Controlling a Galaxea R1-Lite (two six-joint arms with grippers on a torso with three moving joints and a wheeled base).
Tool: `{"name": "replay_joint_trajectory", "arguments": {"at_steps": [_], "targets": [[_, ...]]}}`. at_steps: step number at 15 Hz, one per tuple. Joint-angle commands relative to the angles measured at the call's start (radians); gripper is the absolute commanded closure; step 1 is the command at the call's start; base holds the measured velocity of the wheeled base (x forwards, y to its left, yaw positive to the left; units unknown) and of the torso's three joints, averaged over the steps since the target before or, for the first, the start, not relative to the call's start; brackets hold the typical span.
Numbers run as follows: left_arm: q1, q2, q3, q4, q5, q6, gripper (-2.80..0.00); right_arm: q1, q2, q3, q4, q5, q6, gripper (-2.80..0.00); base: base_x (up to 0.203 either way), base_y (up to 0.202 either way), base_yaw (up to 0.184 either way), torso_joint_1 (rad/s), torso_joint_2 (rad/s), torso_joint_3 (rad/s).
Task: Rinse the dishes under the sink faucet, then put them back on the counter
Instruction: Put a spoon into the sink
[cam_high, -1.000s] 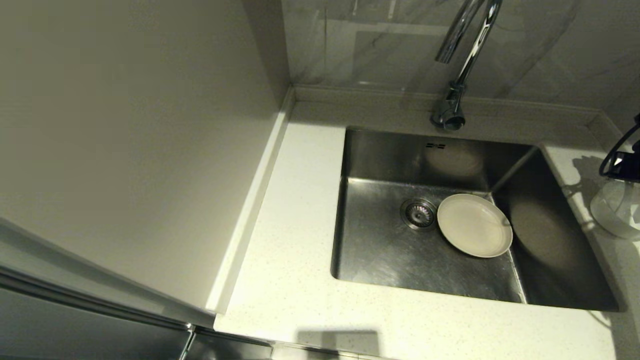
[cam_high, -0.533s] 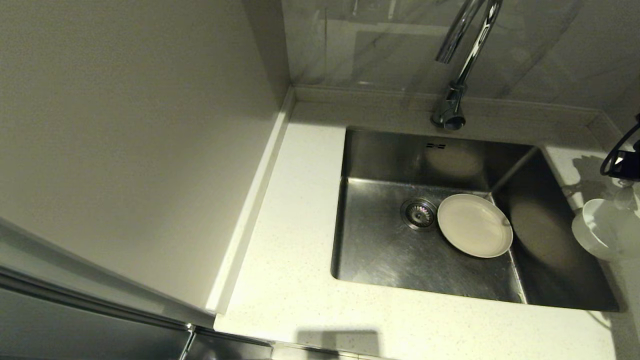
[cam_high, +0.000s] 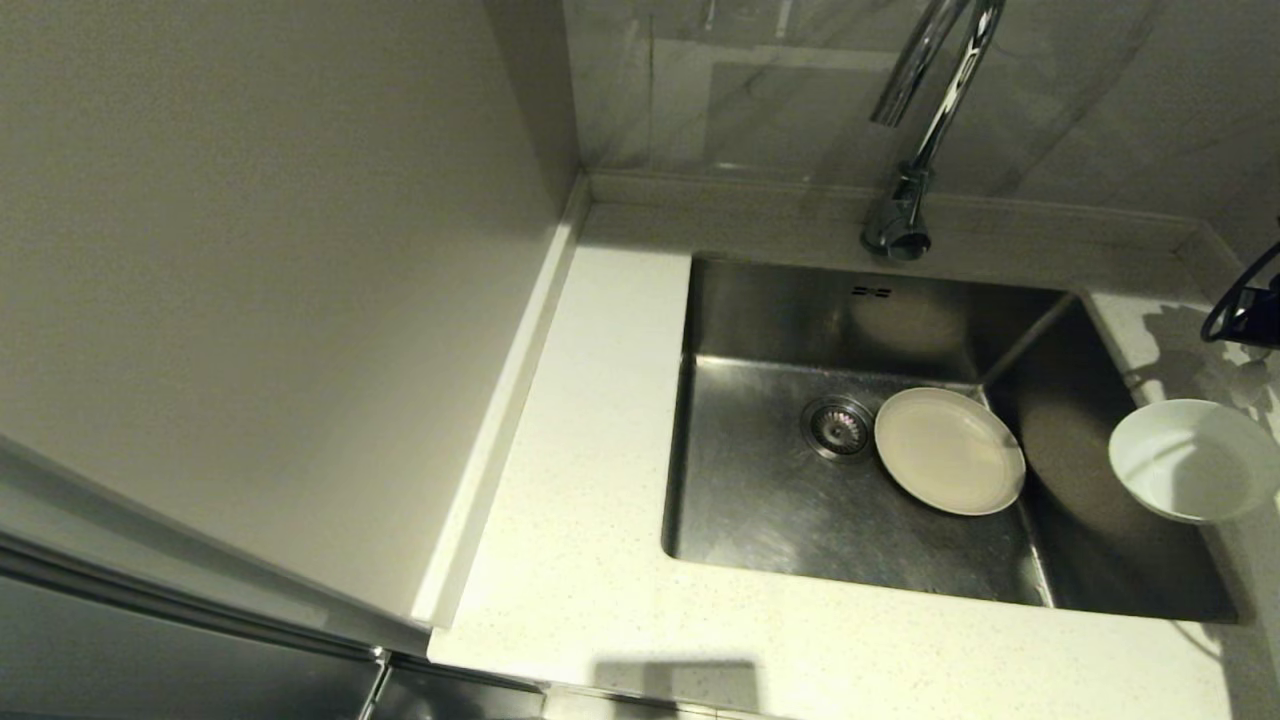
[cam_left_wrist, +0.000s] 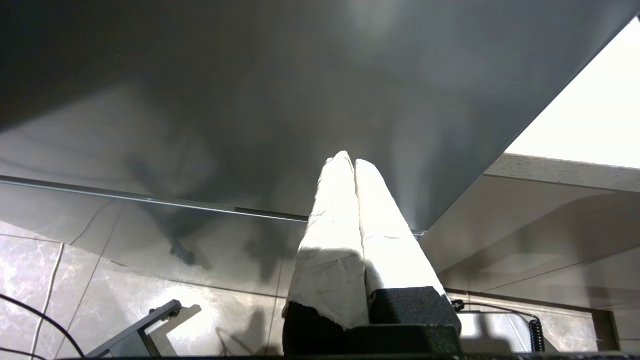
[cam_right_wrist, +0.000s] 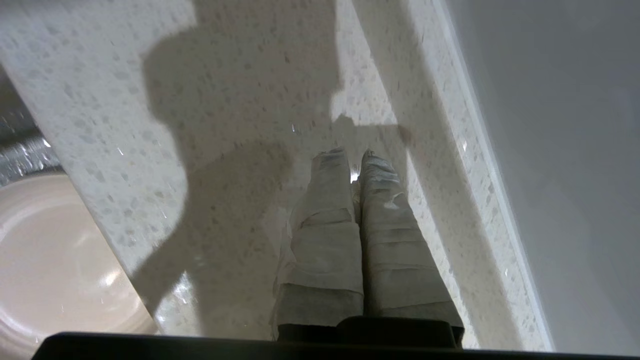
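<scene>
Running off the head view's edge, your right gripper is pinching its fingers together on nothing visible. The white bowl is facing mouth-up over the sink's right rim. Your left gripper is idling, fingers likewise together.

Right gripper at the head view's three o'clock edge, wrapped fingers pressed together and pointing down, left gripper parked out of the head view, fingers pressed together.
</scene>
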Motion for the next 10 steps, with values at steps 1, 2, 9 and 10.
{"name": "replay_joint_trajectory", "arguments": {"at_steps": [1,2,9,10], "targets": [[0.0,-0.003,0.0,-0.001,0.0,-0.001,0.0,0.0,-0.002,0.0,0.003,-0.001,-0.002,0.0,0.0,0.0,0.0,0.0,0.0,0.0],[0.0,-0.003,0.0,-0.001,0.0,-0.001,0.0,0.0,-0.001,0.0,0.003,-0.001,-0.002,0.0,0.0,0.0,0.0,0.0,0.0,0.0],[0.0,-0.003,0.0,-0.001,0.0,-0.001,0.0,0.003,-0.026,0.0,0.003,0.0,-0.003,0.0,0.0,0.0,0.0,0.0,0.0,0.0],[0.0,-0.003,0.0,-0.001,0.0,-0.001,0.0,0.01,-0.038,0.001,0.003,0.002,-0.009,0.0,0.0,0.0,0.0,0.0,0.0,0.0]]}}
